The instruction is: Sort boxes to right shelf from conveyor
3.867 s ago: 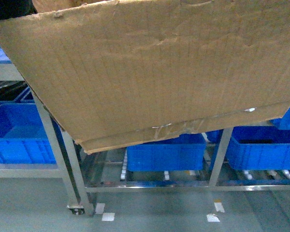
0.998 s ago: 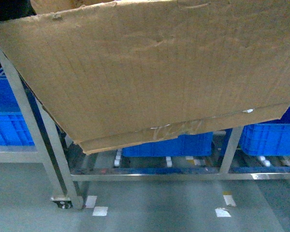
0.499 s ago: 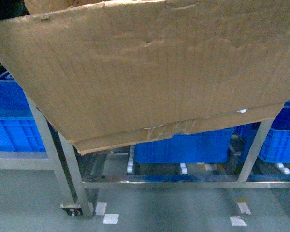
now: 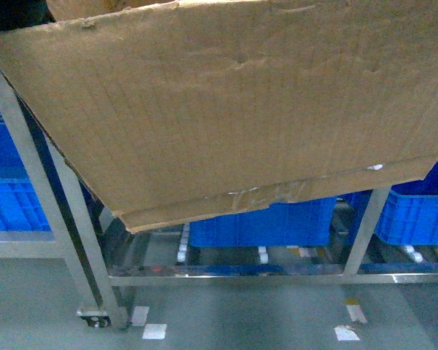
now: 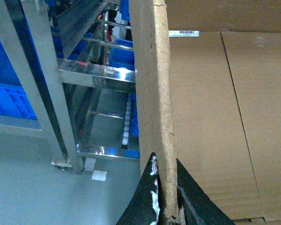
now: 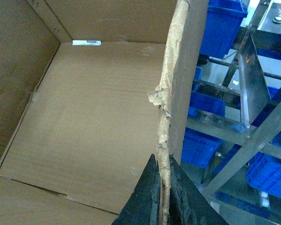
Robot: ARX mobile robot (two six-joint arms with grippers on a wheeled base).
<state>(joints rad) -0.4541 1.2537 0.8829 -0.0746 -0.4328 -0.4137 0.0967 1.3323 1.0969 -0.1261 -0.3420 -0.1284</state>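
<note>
Pinched at the bottom of each wrist frame, the box point(image 4: 233, 109) wall is held by the left gripper point(image 5: 165, 206) and right gripper point(image 6: 163, 197), jaws nearly shut. Beyond, the shelf point(image 4: 226, 273) carries crates point(image 4: 263, 222). A torn edge could be ripped, dropping the box.

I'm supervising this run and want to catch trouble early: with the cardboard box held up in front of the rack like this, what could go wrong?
1. Each tool, left and right, pinches only a thin, ragged wall edge of the cardboard box; the torn cardboard could rip or slip.
2. The box fills most of the head view, hiding the upper steel rack, so it might clip a post.
3. Blue crates sit on the lower rollers, leaving little room there.
</note>
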